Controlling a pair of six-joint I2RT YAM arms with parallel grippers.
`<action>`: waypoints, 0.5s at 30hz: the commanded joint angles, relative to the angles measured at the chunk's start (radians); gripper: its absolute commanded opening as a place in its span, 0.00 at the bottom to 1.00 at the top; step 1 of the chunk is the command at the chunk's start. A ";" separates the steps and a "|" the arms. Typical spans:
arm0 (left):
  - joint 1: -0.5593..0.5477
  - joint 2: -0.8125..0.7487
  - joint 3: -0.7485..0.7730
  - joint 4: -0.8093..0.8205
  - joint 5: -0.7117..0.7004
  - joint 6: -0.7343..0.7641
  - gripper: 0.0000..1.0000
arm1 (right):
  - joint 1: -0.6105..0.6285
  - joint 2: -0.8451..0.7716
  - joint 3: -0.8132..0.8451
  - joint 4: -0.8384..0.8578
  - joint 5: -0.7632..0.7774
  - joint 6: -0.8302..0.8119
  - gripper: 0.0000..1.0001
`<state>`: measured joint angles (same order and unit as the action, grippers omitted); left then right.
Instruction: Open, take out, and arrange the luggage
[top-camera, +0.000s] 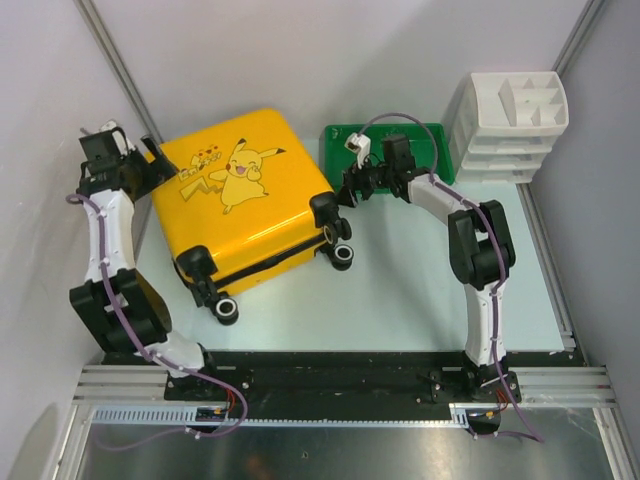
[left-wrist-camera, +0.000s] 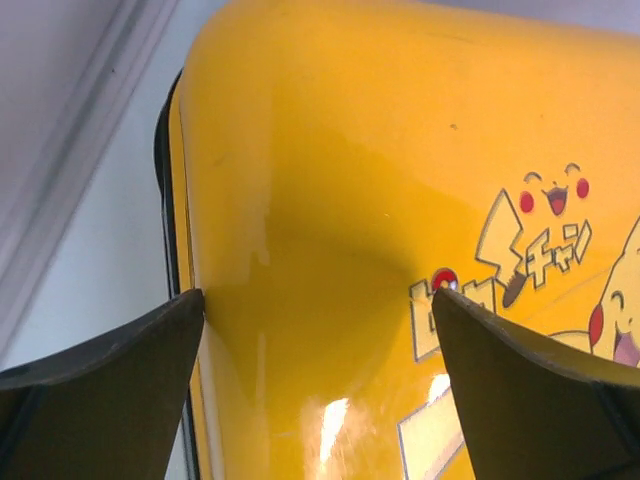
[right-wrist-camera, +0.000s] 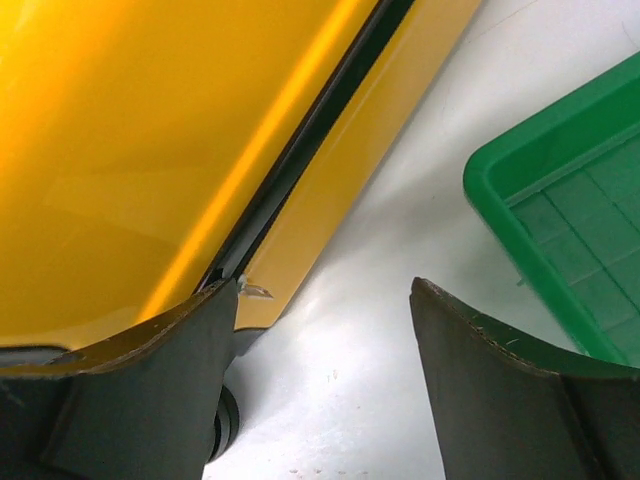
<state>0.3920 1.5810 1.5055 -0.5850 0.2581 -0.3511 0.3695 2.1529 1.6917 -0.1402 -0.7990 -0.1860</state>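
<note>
The yellow luggage (top-camera: 245, 195) lies flat and closed on the table, cartoon print up, with its wheels (top-camera: 228, 310) toward the near side. My left gripper (top-camera: 160, 165) is open at the case's far-left corner; in the left wrist view it (left-wrist-camera: 318, 294) hangs just over the shell (left-wrist-camera: 330, 180), one finger (left-wrist-camera: 120, 380) past the edge. My right gripper (top-camera: 348, 188) is open at the right side of the case. In the right wrist view its left fingertip (right-wrist-camera: 215, 310) is at the black zipper band (right-wrist-camera: 300, 140), beside a small silvery tab (right-wrist-camera: 252, 291). The edge of the yellow lower shell and bare table show between those fingers.
A green tray (top-camera: 430, 140) (right-wrist-camera: 560, 200) sits just right of the right gripper, partly under that arm. A white compartmented organizer (top-camera: 510, 110) stands at the back right. A wall runs close along the left arm. One wheel (right-wrist-camera: 226, 420) shows under the right gripper's left finger.
</note>
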 joint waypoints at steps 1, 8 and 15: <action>-0.087 -0.175 0.032 0.057 -0.098 0.227 1.00 | 0.078 -0.106 -0.122 0.014 -0.091 0.013 0.75; -0.061 -0.373 -0.091 -0.149 -0.012 0.212 1.00 | 0.193 -0.168 -0.190 0.043 -0.115 0.026 0.74; -0.053 -0.432 -0.142 -0.234 0.078 0.293 1.00 | 0.295 -0.223 -0.247 0.106 -0.152 0.046 0.73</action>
<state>0.3317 1.1252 1.3888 -0.7300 0.3035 -0.1505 0.5354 2.0045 1.4734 -0.0921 -0.8192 -0.1749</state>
